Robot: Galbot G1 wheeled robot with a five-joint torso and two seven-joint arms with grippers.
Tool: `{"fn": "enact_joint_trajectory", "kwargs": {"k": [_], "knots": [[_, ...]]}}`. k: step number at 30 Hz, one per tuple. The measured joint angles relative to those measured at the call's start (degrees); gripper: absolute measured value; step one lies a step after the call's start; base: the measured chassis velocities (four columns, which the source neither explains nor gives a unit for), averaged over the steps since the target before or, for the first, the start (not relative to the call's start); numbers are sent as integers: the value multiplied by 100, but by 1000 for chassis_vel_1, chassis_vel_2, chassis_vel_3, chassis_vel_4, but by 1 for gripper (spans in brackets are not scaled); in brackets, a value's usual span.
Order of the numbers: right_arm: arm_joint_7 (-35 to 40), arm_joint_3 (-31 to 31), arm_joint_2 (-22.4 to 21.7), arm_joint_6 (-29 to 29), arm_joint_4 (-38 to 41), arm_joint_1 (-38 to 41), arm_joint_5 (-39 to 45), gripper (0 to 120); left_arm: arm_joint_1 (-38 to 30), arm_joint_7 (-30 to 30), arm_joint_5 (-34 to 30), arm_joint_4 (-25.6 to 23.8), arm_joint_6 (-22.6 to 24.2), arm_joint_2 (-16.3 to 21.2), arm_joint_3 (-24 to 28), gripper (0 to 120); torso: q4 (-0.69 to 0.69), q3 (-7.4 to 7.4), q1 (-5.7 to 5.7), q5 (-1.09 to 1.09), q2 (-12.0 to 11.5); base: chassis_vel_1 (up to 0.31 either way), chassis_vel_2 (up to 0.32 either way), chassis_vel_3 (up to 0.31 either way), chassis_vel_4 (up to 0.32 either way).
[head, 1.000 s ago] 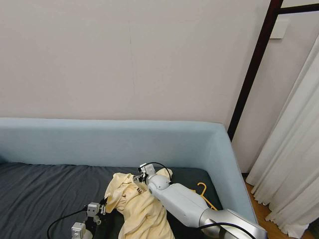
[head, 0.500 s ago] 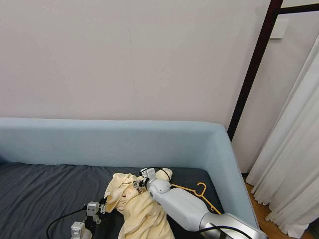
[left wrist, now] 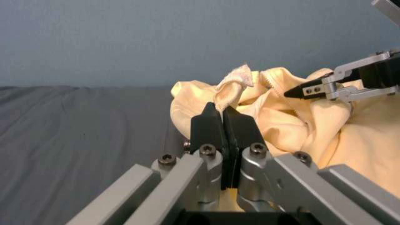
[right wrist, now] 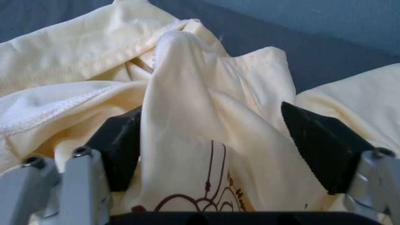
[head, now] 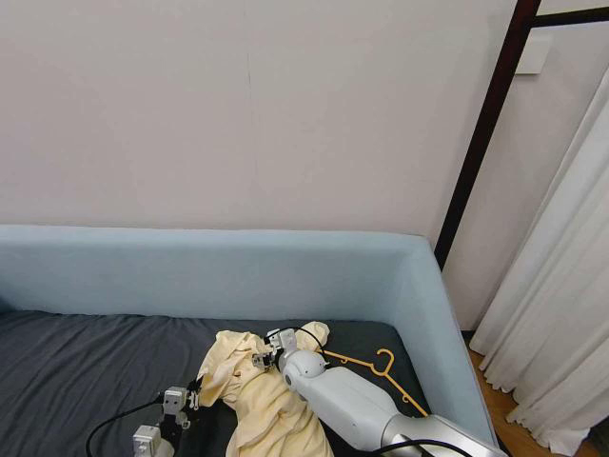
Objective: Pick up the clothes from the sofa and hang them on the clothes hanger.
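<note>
A crumpled pale yellow garment (head: 262, 411) lies on the sofa's dark grey seat (head: 86, 362). My left gripper (head: 186, 398) sits at the garment's left edge. In the left wrist view, my left gripper (left wrist: 222, 110) is shut on a fold of the yellow cloth (left wrist: 281, 122). My right gripper (head: 265, 359) rests on top of the heap. In the right wrist view it (right wrist: 211, 112) stands open, with a raised ridge of cloth (right wrist: 181, 75) between its fingers (right wrist: 122, 145). An orange hanger (head: 366, 363) lies on the seat just right of the garment.
The light blue sofa back (head: 190, 271) and its right arm (head: 433, 324) wall in the seat. Behind the sofa's right end a dark pole (head: 481, 133) stands by the wall, with white curtains (head: 561, 314) farther right. The seat's left part is bare.
My right arm has shifted a little to the left over the garment, uncovering more of the orange hanger. The left gripper has stayed at the garment's edge.
</note>
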Motion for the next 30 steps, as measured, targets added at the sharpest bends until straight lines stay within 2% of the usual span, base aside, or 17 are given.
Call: {"fn": "enact_joint_trajectory", "kwargs": {"k": [3, 5, 10, 11, 15, 16, 20, 27, 30], "knots": [[-1, -9, 0, 42, 17, 23, -9, 62, -16, 0, -3, 28, 2, -18, 14, 0, 0, 0, 0, 0, 0, 0, 0, 0, 0], [-3, -18, 0, 46, 25, 32, -17, 58, -17, 1, -4, 37, 2, -22, 18, 0, 0, 0, 0, 0, 0, 0, 0, 0, 0], [-31, -66, 0, 78, 25, 45, -71, 35, -33, 14, -6, 94, 2, -37, 37, 0, 0, 0, 0, 0, 0, 0, 0, 0, 0], [-31, -66, 0, 78, 25, 45, -71, 35, -33, 14, -6, 94, 2, -37, 37, 0, 0, 0, 0, 0, 0, 0, 0, 0, 0], [-55, -149, 0, 82, 39, 49, -78, 17, -41, 25, -7, 128, 2, -41, 57, 0, 0, 0, 0, 0, 0, 0, 0, 0, 0], [-55, -149, 0, 82, 39, 49, -78, 17, -41, 25, -7, 128, 2, -41, 57, 0, 0, 0, 0, 0, 0, 0, 0, 0, 0], [-48, -144, -1, 132, 170, 41, -89, 0, -42, 25, -8, 137, 1, -60, 49, 0, 0, 0, 0, 0, 0, 0, 0, 0, 0], [82, -102, -2, 185, 848, 33, -74, 0, -30, 10, -66, 63, -14, -11, -31, 0, 0, 0, 0, -1, 0, 0, 0, 0, 0], [266, -102, -63, 209, 1756, 33, -2, 0, -63, -30, -169, -47, 2, 84, -127, 0, 6, 0, 0, -1, 0, 0, 0, 0, 0]]}}
